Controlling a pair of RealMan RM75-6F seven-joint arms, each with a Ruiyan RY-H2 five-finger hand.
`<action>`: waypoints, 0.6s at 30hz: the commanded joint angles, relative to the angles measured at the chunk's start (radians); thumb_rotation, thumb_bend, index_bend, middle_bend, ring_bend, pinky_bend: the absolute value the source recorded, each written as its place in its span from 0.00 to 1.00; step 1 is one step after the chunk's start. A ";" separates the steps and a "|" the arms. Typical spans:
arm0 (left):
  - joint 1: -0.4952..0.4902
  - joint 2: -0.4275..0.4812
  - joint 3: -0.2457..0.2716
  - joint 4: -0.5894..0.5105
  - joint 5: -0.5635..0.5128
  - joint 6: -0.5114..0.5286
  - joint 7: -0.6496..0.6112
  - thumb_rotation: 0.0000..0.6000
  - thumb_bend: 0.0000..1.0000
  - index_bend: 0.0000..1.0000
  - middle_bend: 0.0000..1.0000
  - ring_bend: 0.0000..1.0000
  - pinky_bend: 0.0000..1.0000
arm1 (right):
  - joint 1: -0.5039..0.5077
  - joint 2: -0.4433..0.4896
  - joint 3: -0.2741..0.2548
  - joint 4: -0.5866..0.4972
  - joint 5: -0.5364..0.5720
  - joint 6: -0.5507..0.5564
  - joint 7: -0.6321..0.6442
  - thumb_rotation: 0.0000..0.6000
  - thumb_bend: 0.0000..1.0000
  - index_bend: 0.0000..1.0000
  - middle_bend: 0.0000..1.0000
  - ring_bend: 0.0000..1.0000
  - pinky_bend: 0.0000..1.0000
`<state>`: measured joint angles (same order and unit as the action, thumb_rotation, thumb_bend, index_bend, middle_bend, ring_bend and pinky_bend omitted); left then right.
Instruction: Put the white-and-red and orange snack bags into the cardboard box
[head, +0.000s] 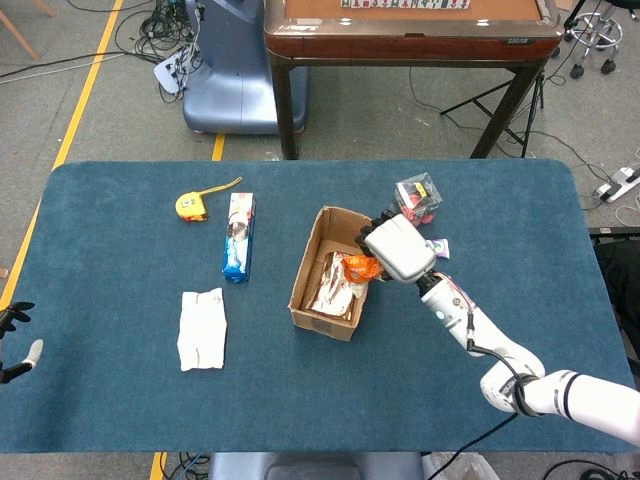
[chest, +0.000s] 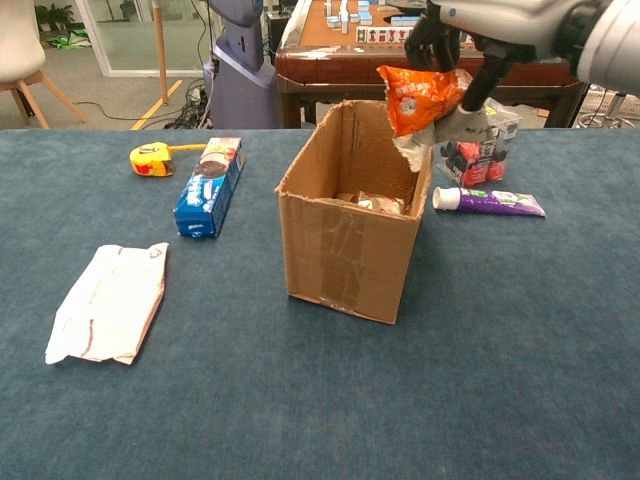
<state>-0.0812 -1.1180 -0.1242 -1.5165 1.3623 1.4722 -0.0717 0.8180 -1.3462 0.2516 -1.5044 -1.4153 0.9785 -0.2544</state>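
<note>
**Ana:** Over the box mouth, at its three o'clock rim, the dark fingers (chest: 432, 42) are pinched on the top of the orange snack bag (chest: 420, 97), so the right hand (head: 398, 249) has it gripped and hanging just above the opening.

**Ben:** And the cardboard box (chest: 345, 250) itself?

**Ana:** Upright, flaps open, centre of the blue table (head: 120, 400). Something shiny and crinkled lies on its floor, a foil packet (head: 336, 284); I can't tell what it is.

**Ben:** The white-and-red snack bag (head: 203, 328)?

**Ana:** Flat on the cloth out at nine o'clock from the box, well apart from it, untouched. I'd say that half of the job is not begun.

**Ben:** Left hand (head: 14, 342)?

**Ana:** Only its fingers peek in at the table's nine o'clock edge, spread, holding nothing.

**Ben:** So, progress?

**Ana:** My read: orange bag nearly home, needing only a release; white-and-red one entirely left. The biscuit pack (head: 238, 235), tape measure (head: 192, 206), toothpaste tube (chest: 488, 201) and clear case (head: 417, 198) sit around, not involved.
</note>
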 joint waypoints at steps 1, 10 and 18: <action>0.001 0.002 -0.001 -0.001 -0.001 0.002 -0.002 1.00 0.30 0.28 0.41 0.42 0.57 | 0.038 -0.043 0.027 0.045 0.017 -0.011 0.008 1.00 0.00 0.70 0.58 0.53 0.46; 0.006 0.005 0.000 0.000 -0.001 0.005 -0.015 1.00 0.30 0.28 0.41 0.42 0.57 | 0.110 -0.130 0.050 0.136 0.054 -0.047 0.020 1.00 0.00 0.68 0.51 0.48 0.46; 0.011 0.006 0.001 -0.001 0.005 0.014 -0.020 1.00 0.30 0.28 0.40 0.42 0.57 | 0.131 -0.128 0.027 0.146 0.069 -0.091 0.029 1.00 0.00 0.37 0.28 0.27 0.39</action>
<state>-0.0706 -1.1120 -0.1232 -1.5171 1.3672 1.4865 -0.0919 0.9485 -1.4781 0.2811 -1.3553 -1.3507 0.8911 -0.2241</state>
